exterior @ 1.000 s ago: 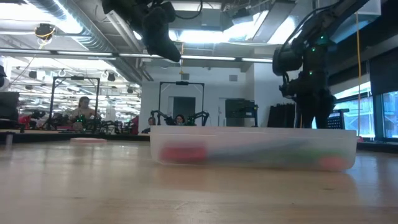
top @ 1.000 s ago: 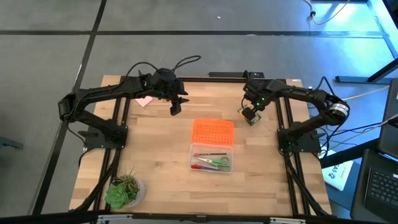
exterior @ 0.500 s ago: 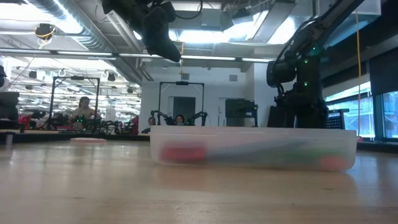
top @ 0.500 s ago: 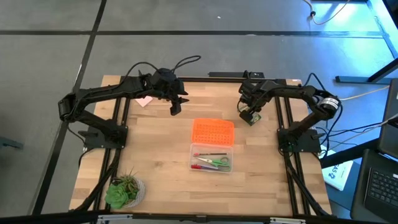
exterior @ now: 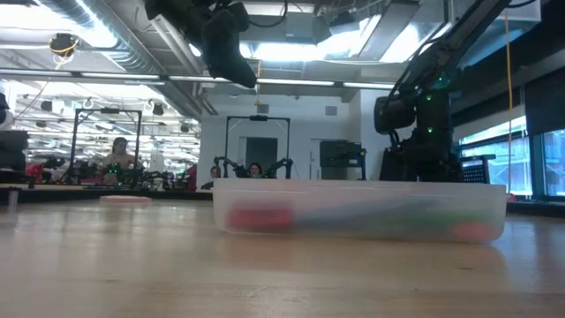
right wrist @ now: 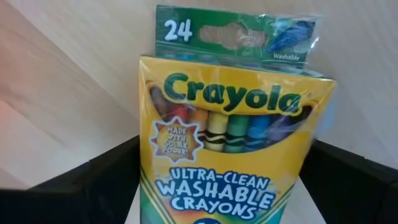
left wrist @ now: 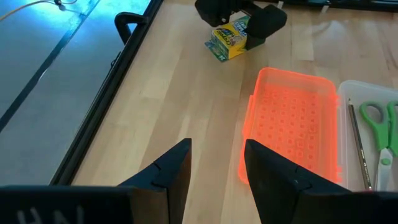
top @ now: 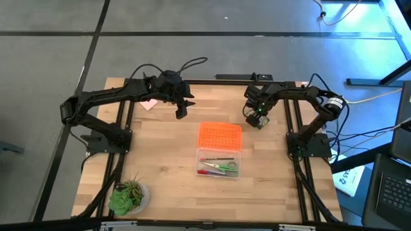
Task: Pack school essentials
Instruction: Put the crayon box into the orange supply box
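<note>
The yellow-green crayon box [top: 259, 121] lies face up on the table, right of the far centre, and fills the right wrist view [right wrist: 230, 143]. My right gripper [top: 257, 115] is low over it and open, one finger on each long side of the box. The clear plastic box [top: 218, 163] holds the green-handled scissors [top: 225, 167], a dark pencil and red and purple pieces. The pink note pad [top: 149, 104] lies at the far left. My left gripper [top: 182, 109] hangs open above the table, well clear of it [exterior: 231, 49]. My right gripper comes down from above with its fingers [right wrist: 93, 183] close beside the two long sides of the crayon box [right wrist: 155, 186]. Whether they touch it I cannot tell. The box lies flat on the table.
The orange perforated lid [top: 219, 136] lies just beyond the clear box, between the two grippers. A green potted plant [top: 128, 197] stands at the near left corner. Bare wood shows on the near right and in the left middle of the table.
My right gripper has come down over the crayon box and shifted a little toward the table's left. The crayon box has stayed where it was.
</note>
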`<state>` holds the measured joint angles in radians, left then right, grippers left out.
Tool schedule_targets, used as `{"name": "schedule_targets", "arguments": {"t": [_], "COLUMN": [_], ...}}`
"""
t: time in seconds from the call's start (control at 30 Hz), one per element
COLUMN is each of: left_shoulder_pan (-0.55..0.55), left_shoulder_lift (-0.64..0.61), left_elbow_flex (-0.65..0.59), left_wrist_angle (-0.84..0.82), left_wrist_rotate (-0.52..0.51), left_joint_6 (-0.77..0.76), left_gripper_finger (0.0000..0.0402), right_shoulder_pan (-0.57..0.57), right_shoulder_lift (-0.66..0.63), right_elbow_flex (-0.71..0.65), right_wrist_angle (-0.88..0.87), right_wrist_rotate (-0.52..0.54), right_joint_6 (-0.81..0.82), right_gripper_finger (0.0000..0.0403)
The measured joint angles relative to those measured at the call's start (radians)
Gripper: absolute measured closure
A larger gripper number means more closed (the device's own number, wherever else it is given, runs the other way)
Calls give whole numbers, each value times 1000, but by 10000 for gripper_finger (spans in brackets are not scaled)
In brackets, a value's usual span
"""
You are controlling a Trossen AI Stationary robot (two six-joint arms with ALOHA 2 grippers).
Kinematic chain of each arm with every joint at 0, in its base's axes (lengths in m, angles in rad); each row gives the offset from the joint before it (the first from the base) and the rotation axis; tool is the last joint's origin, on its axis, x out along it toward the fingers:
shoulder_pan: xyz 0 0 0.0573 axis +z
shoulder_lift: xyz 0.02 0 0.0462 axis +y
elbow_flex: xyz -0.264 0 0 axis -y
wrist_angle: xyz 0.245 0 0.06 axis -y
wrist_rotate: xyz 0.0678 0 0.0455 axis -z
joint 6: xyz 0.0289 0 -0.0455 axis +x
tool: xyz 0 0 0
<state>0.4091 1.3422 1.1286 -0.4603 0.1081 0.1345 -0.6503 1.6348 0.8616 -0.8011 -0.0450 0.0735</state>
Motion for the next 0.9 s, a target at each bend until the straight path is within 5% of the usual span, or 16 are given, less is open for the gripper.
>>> {"name": "schedule_targets", "arguments": {"t": [0.9], "left_shoulder_pan": [0], "left_shoulder_lift": [0], "left_elbow_flex": [0], "left_wrist_angle": [0], "left_wrist_rotate": [0], "left_joint_6": [0], "left_gripper_finger": [260], "right_shoulder_pan": [2], "right_shoulder_lift": [2], "right_elbow_flex": [-57], "right_wrist_angle": [70], "right_wrist_rotate": [25], "right_joint_6": [-31], "right_gripper_finger": [23]}}
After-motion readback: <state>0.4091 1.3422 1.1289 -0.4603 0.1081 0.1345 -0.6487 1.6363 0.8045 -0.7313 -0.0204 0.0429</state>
